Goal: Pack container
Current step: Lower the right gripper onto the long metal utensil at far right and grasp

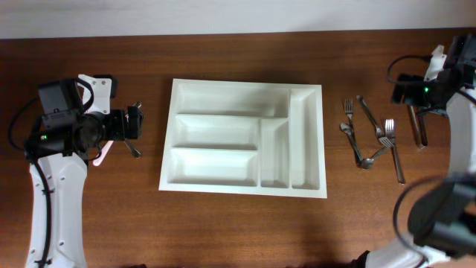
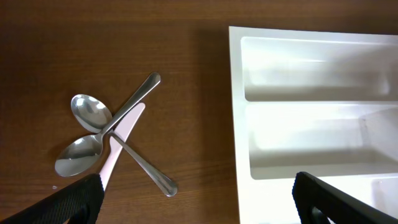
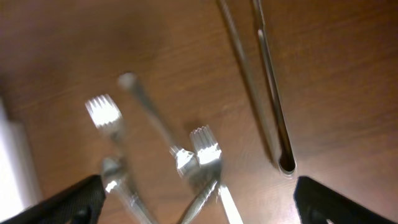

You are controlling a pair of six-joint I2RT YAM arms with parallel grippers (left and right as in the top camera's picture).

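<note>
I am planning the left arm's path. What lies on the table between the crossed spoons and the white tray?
Nothing. In the left wrist view, the table between the crossed spoons and the tray is bare wood.

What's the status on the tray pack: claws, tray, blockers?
Left claw open, empty, above spoons left of tray. Right claw open, empty, above forks on the right. Tray empty, all five compartments. Nothing blocking it.

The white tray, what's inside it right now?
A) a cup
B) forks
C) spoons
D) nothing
D: all five compartments of the white tray show bare plastic, while the spoons lie outside it on one side and the forks on the other.
</note>
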